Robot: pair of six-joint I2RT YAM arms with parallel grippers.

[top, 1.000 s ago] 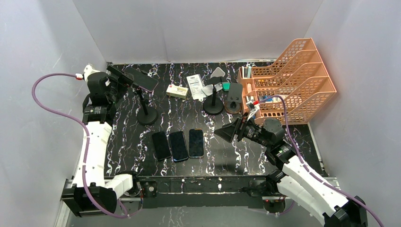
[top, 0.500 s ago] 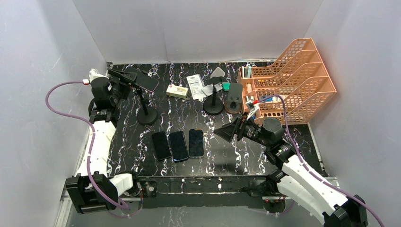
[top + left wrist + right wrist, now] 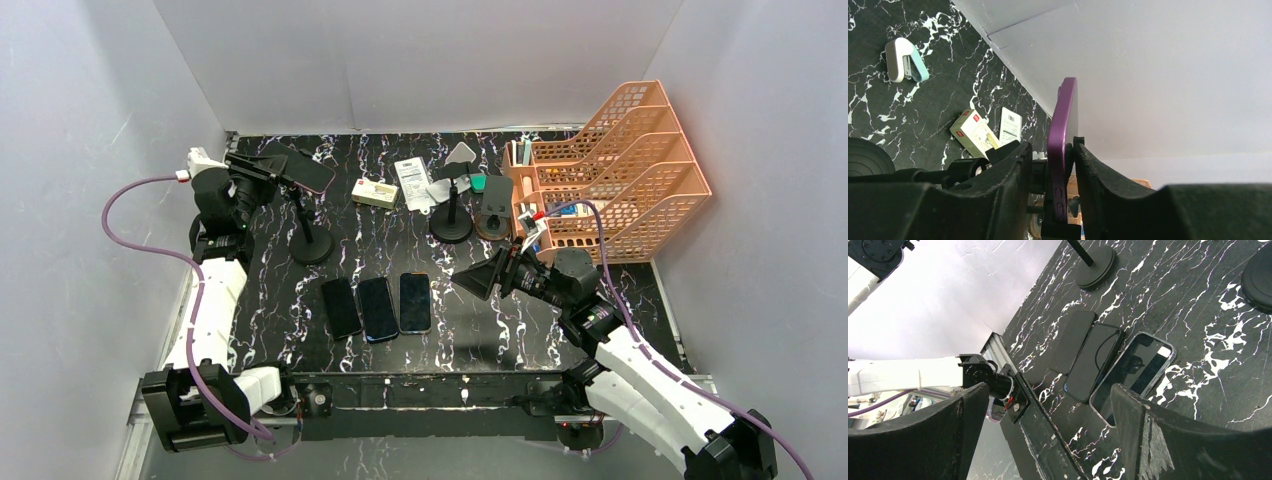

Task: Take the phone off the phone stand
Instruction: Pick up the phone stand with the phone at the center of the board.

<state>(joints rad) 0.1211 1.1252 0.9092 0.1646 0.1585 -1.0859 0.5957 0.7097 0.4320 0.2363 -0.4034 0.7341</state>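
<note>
Nearest the arm bases, three phones (image 3: 378, 306) lie flat side by side on the table (image 3: 470, 335). At about three o'clock from them the right gripper (image 3: 478, 281) hangs above the surface with its jaws spread wide, holding nothing. Farther back, at about ten o'clock, the phone stand (image 3: 308, 236) carries the purple phone (image 3: 1062, 145) on its clamp. The left gripper (image 3: 262, 176) sits at the phone's near end, its fingers (image 3: 1013, 167) on either side of the phone's edge, just at its faces.
</note>
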